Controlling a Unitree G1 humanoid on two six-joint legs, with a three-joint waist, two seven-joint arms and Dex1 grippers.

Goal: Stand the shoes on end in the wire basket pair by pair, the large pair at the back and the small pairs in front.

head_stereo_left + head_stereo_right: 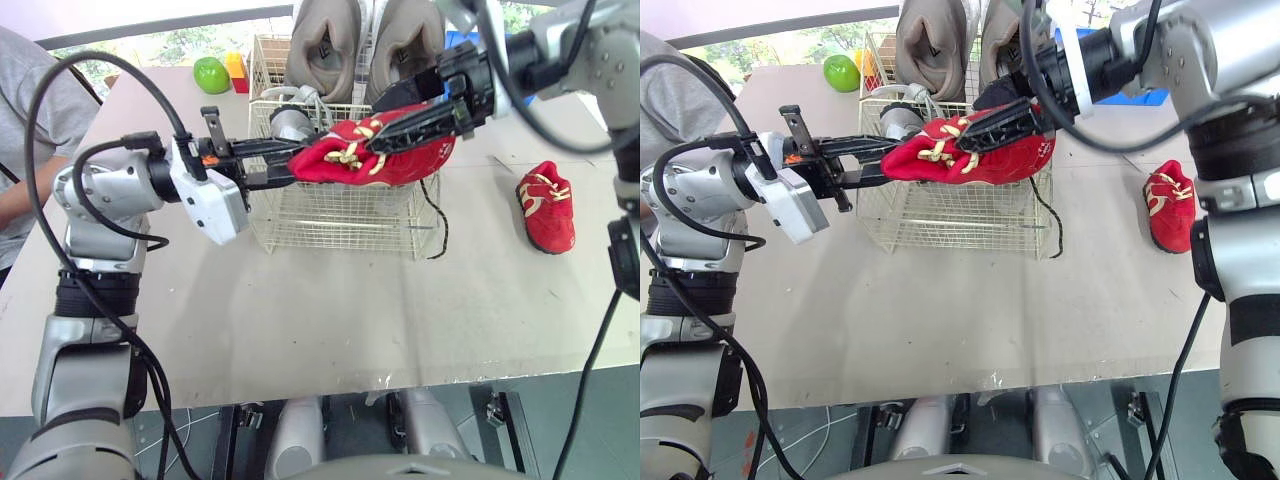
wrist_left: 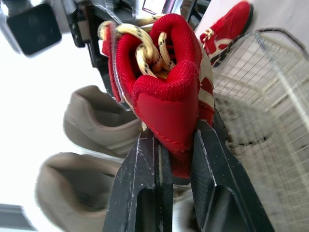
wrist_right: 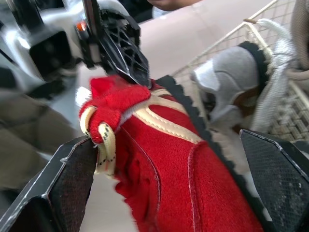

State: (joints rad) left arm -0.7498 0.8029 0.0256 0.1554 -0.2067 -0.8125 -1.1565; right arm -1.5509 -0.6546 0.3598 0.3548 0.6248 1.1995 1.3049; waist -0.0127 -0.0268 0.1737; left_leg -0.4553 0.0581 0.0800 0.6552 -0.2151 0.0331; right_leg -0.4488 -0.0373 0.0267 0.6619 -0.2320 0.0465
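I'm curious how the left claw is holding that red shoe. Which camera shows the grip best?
The left wrist view: close up, the left claw pinches the red shoe by its heel between its two fingers. Both eye views show that grip from the side, by the wire basket. The right wrist view shows it from the shoe's far end.

This looks like a robot test lab to me: a tabletop (image 1: 350, 300) under a plain brown sheet, a green apple (image 1: 211, 74) and coloured block (image 1: 238, 72) as loose props, a person (image 1: 30, 120) sitting alongside.

Two red shoes (image 1: 375, 150) (image 1: 546, 208), two large taupe shoes (image 1: 322, 45) (image 1: 405, 40), one grey shoe (image 1: 290, 122), one wire basket (image 1: 340, 225).
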